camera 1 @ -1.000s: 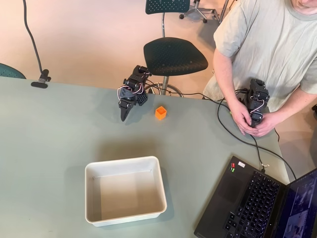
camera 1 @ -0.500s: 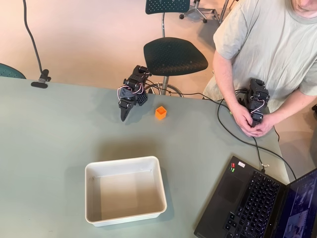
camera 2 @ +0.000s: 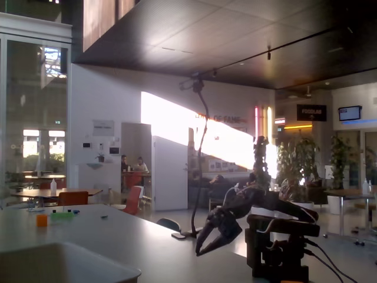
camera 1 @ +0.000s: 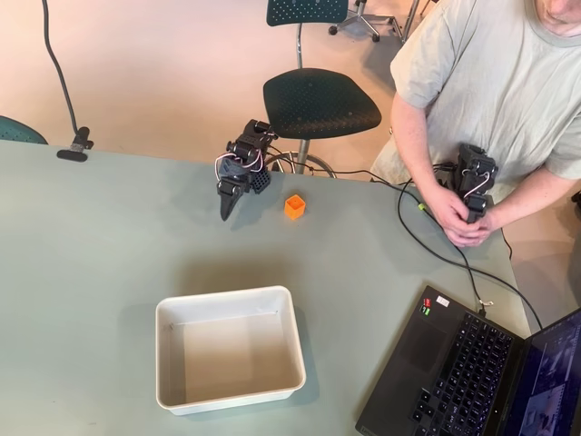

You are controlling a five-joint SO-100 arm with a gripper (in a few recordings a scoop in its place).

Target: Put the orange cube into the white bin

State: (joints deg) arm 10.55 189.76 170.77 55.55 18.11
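Nothing on the table is shifting since a second ago: the gripper [camera 1: 227,211] is still hanging near the far edge, fingers looking closed together and gripping nothing, tip pointing down. In the overhead view the orange cube [camera 1: 294,206] is sitting just to its right, apart from it, with bare tabletop [camera 1: 91,272] lying between. The white bin [camera 1: 229,348] is resting well below the gripper toward the near edge, nothing inside it. A laptop [camera 1: 472,372] is occupying the lower right corner. In the fixed view the gripper [camera 2: 206,243] is drooping over the table.
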